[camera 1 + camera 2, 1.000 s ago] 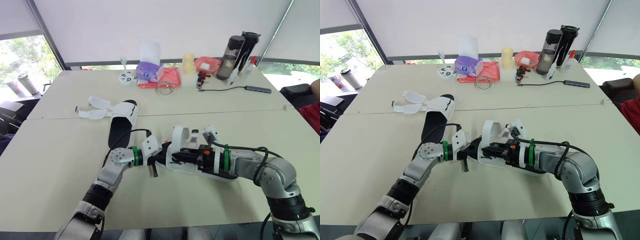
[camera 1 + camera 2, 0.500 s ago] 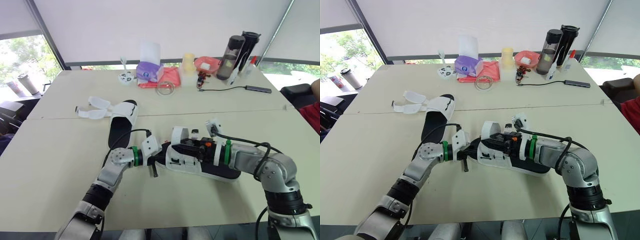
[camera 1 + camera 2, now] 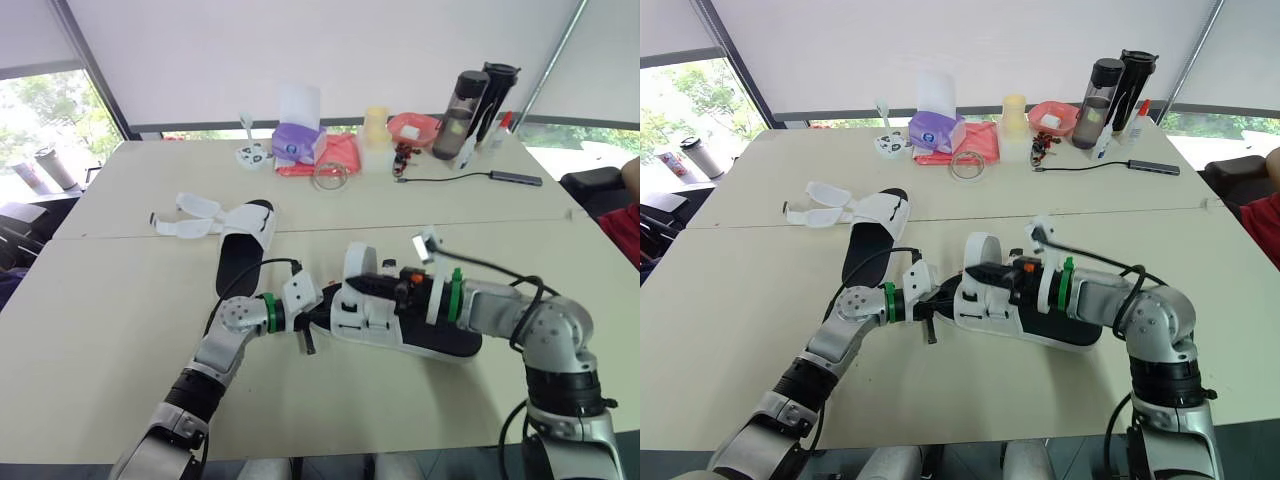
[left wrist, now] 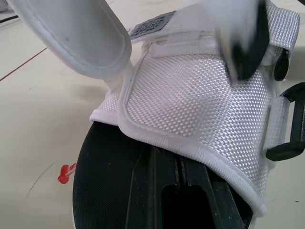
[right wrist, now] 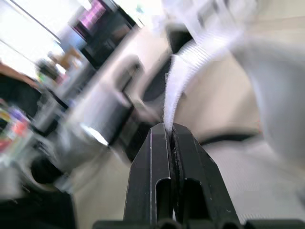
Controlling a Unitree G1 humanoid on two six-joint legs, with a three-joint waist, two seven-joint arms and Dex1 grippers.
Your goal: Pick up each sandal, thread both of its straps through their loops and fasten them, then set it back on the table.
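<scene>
White straps mark two sandals on the table (image 3: pixel 110 330). The far sandal (image 3: pixel 250 228) lies to the left with both straps open, and the near sandal (image 3: pixel 365 322) rests at centre between my two arms. My left gripper (image 3: pixel 322 317), forearm stretched low, sits closed at its end. My right gripper (image 5: pixel 170 126), elbow bent inward, is clenched on the raised strap (image 3: pixel 355 262).

No legible txt anywhere. Small printed tag (image 4: pixel 151 27) on the near sandal (image 4: pixel 190 109) has dark marks, too fine to read. Purple tissue box (image 3: pixel 936 131) & bottles (image 3: pixel 1104 90) at far edge of table (image 3: pixel 740 330): no readable print.
</scene>
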